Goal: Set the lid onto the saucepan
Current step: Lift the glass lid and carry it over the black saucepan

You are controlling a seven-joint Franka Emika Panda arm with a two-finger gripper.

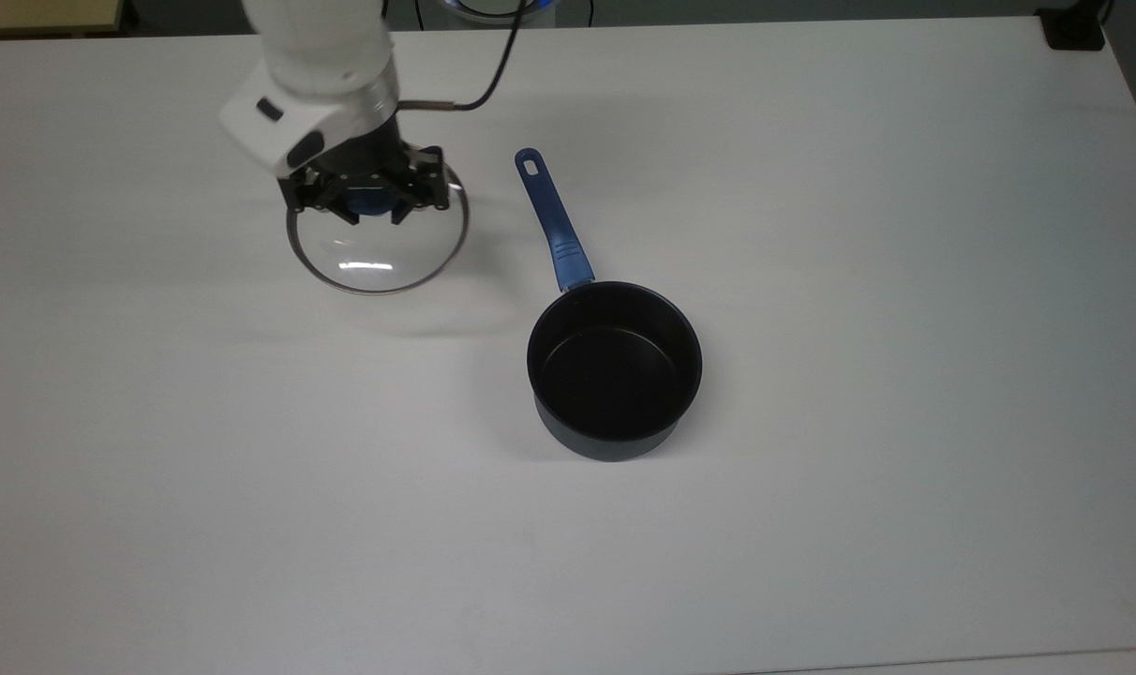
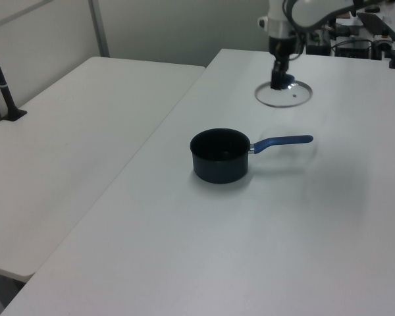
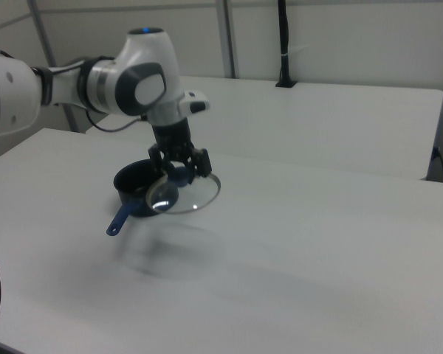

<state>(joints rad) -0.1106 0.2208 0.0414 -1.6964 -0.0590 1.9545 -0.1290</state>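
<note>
Now tool grips lid aloft; saucepan well apart.

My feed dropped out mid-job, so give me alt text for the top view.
The gripper holds the glass lid by its blue knob, fingers closed on it, near the top view's upper left of a white table. The dark saucepan sits open and empty at centre, its blue handle pointing up and slightly left, toward the lid.

A white surface carries the scene. In the left view, a second white table stands just beside it, with a black post clamped at its far edge and a pale partition wall behind.
</note>
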